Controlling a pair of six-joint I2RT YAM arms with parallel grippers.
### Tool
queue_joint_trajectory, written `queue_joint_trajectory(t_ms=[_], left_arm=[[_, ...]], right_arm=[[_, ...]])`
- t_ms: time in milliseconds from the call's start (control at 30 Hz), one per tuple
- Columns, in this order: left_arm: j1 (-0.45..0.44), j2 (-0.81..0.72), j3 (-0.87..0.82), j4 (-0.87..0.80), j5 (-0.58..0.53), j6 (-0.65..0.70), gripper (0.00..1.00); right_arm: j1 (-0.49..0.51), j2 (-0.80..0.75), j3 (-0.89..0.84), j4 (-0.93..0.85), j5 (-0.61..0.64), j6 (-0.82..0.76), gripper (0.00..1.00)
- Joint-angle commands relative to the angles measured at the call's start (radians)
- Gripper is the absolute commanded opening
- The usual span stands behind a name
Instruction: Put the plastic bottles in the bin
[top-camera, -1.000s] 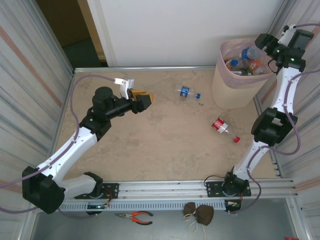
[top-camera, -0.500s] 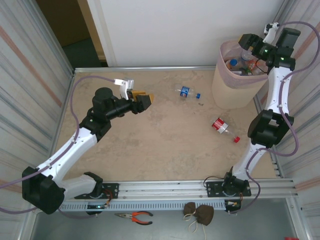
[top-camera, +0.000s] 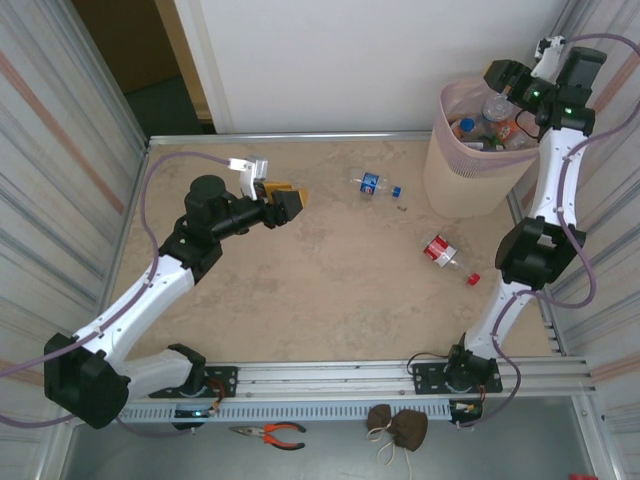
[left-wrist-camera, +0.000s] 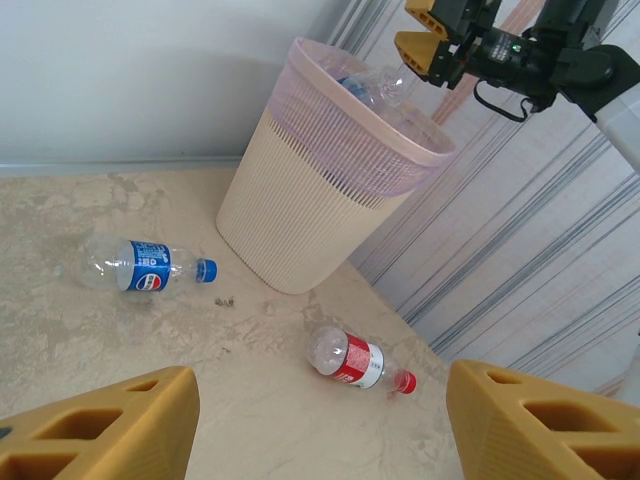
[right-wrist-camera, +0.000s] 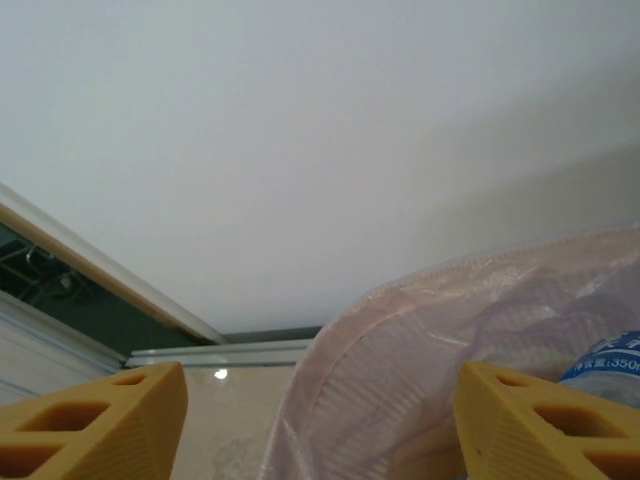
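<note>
The pale beige bin (top-camera: 472, 170) stands at the far right of the table, lined with a pink bag, with several bottles (top-camera: 487, 122) piled inside. A clear bottle with a blue label (top-camera: 375, 185) lies left of the bin. A red-labelled bottle (top-camera: 444, 256) lies nearer, in front of the bin. My right gripper (top-camera: 503, 76) hangs open above the bin's rim (right-wrist-camera: 420, 300), holding nothing. My left gripper (top-camera: 285, 200) is open over the table's left middle, facing both loose bottles: the blue-label bottle (left-wrist-camera: 140, 265) and the red-label bottle (left-wrist-camera: 355, 360).
Corrugated metal walls close in both sides of the table. A white wall and a dark doorway lie behind. Orange-handled pliers (top-camera: 270, 434) and a brown pouch (top-camera: 398, 426) lie on the shelf in front of the arm bases.
My right gripper closed a little over the bin and has swung a little to the left, empty. The left arm has not moved.
</note>
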Motion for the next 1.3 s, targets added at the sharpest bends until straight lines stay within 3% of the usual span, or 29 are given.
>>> queue_joint_trajectory(t_ms=[0, 267, 667, 967, 1267], left_arm=[[0.01, -0.024, -0.006, 0.032, 0.007, -0.009, 0.67], [0.011, -0.035, -0.008, 0.013, -0.002, -0.002, 0.67], [0.011, -0.021, 0.005, 0.017, 0.004, -0.002, 0.67], [0.011, -0.02, 0.016, -0.018, 0.004, 0.015, 0.67], [0.014, -0.037, 0.001, -0.058, -0.003, 0.02, 0.66]], right_arm=[[0.022, 0.093, 0.051, -0.157, 0.038, -0.046, 0.63], [0.036, -0.014, -0.137, -0.138, 0.105, -0.074, 0.6], [0.078, -0.194, -0.128, -0.157, 0.129, -0.098, 0.62], [0.312, -0.289, -0.274, -0.194, 0.31, -0.353, 0.62], [0.529, -0.22, -0.438, -0.146, 0.513, -0.723, 0.62]])
